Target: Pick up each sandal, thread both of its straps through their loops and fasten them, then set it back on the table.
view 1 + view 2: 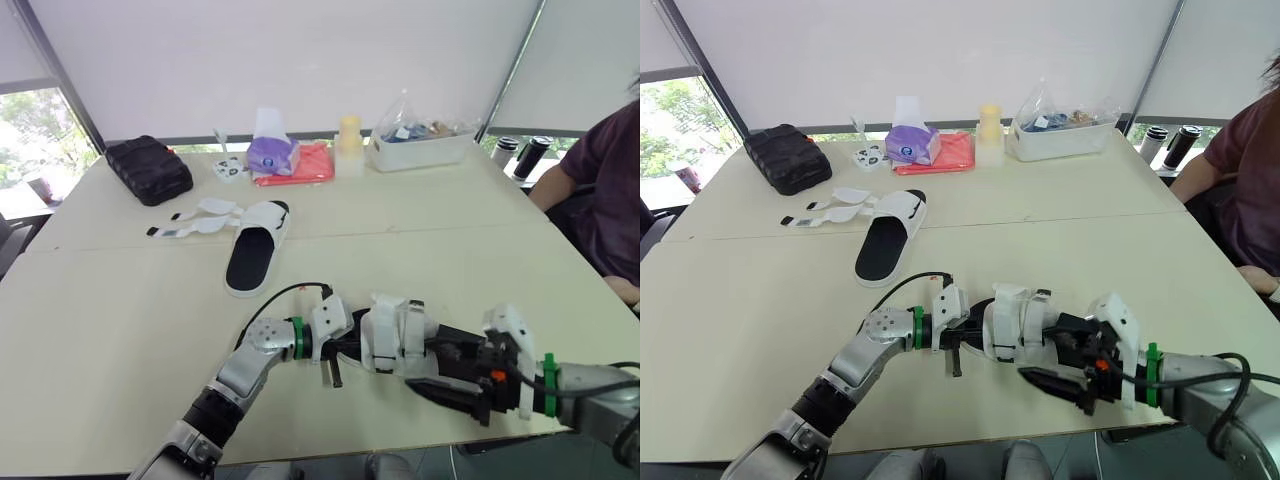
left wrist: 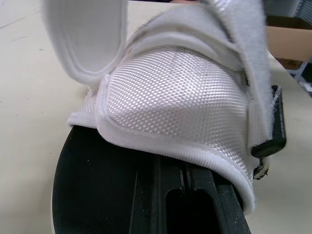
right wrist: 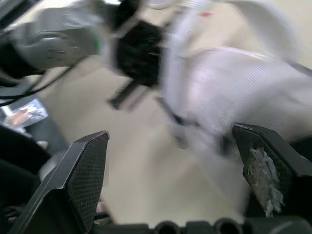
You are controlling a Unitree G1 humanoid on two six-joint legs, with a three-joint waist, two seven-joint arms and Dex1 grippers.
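Left tool, at the near edge of the table: pressed together on the black sole at the toe end of the near sandal. Near sandal: white woven upper, black footbed, lying between the two tools close to the table's front edge. The left wrist view shows one white strap flap standing loose and a second strap with a black tip running over the upper. Right tool: fingers spread wide, just beside the heel end of the near sandal; contact cannot be told. Far sandal: mid-table, well apart from both tools, footbed up, its open straps lying flat to the robot's left. Back row, left to right: black pouch, purple tissue pack on a red cloth, yellow-topped container, white tray holding a clear bag. Person in a dark red shirt seated at the right edge.
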